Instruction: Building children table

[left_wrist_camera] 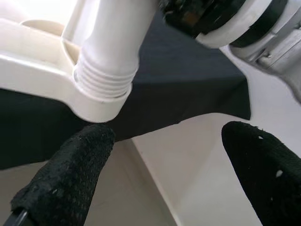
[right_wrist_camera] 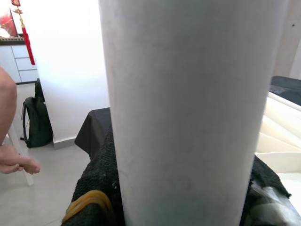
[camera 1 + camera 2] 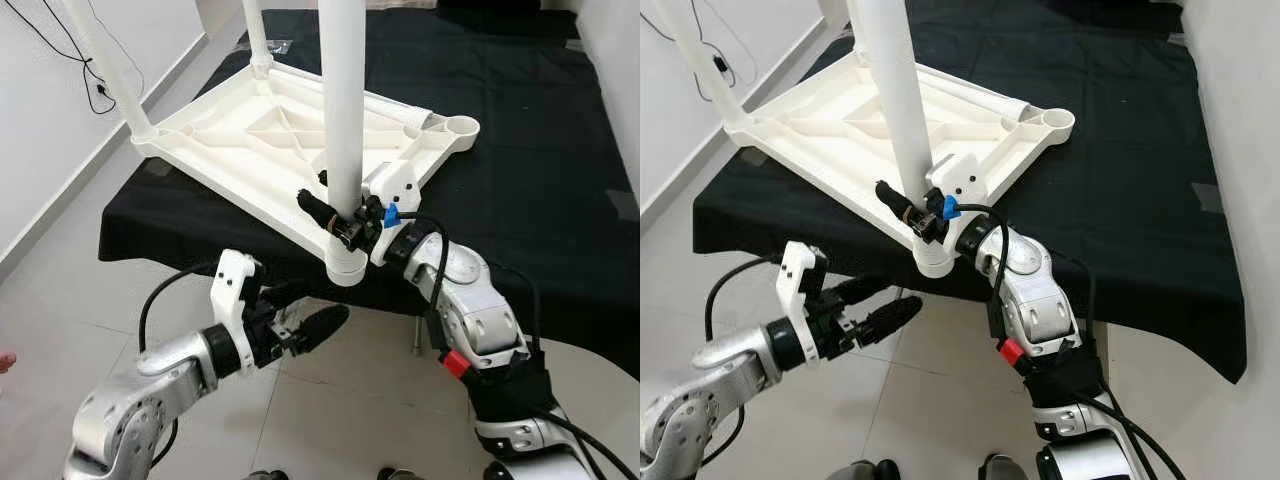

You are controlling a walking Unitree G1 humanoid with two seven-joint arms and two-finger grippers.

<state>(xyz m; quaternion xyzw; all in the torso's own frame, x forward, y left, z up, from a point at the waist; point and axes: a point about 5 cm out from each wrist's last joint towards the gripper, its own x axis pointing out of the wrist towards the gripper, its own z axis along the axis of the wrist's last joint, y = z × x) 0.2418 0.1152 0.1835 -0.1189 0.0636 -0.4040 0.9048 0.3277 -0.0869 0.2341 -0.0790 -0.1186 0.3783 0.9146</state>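
A white plastic children's table (image 3: 260, 130) lies upside down on a black-covered surface, its near corner hanging past the edge. Three white legs stand up from it. My right gripper (image 3: 342, 218) is shut on the nearest leg (image 3: 343, 110), just above its corner socket (image 3: 345, 265). In the right wrist view that leg (image 2: 188, 113) stands between the black pads. My left gripper (image 3: 318, 305) hangs open below and left of that corner, holding nothing. The left wrist view shows its fingers (image 1: 61, 183) spread under the leg's threaded base (image 1: 106, 80). The far right corner socket (image 3: 462, 126) holds no leg.
The black cloth (image 3: 520, 150) covers the surface to the right of the table. A white wall with a cable (image 3: 60, 50) runs along the left, above the tiled floor (image 3: 330, 420). A person's foot (image 2: 14, 162) and a dark backpack (image 2: 37, 122) are on the floor.
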